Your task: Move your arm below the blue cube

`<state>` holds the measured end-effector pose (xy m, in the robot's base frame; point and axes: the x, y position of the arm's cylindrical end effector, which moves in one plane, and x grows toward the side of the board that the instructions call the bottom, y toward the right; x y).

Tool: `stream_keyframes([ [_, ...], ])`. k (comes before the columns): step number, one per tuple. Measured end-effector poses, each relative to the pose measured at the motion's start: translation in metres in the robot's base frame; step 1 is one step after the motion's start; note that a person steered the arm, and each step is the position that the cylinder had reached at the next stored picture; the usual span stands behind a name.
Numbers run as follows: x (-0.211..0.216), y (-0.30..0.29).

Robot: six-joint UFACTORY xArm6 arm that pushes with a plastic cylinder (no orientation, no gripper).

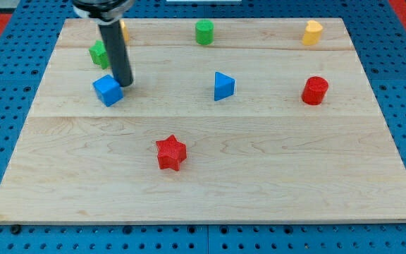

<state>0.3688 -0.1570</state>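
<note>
Blocks: 2 blue, 2 red, 2 green, 2 yellow. My tip [125, 83] touches blue cube [107, 90], upper-right side; no pincer fitted.

Wooden tabletop [259, 183] on a blue pegboard [5, 63]. Rod [115, 49] down from the top edge at upper left, my tip [124, 83] just right of the blue cube [108, 90] at its upper right corner, touching or nearly so. Green block [98, 53] behind the rod at upper left, shape unclear, partly hidden. Yellow block [124, 29] at the top, mostly hidden by the rod. Green cylinder [204, 32] top centre. Yellow block [313, 32] upper right, shape hard to tell. Blue triangle [223, 86] mid-frame, well right of the cube. Red cylinder [315, 90] at right. Red star [170, 153] lower centre, well apart from the rest.
</note>
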Motion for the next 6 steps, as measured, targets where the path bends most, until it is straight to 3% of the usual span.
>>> stream_keyframes([
  [1, 0.0, -0.023],
  [2, 0.002, 0.05],
  [3, 0.041, 0.065],
  [4, 0.075, 0.031],
  [5, 0.078, -0.035],
  [6, 0.077, -0.044],
])
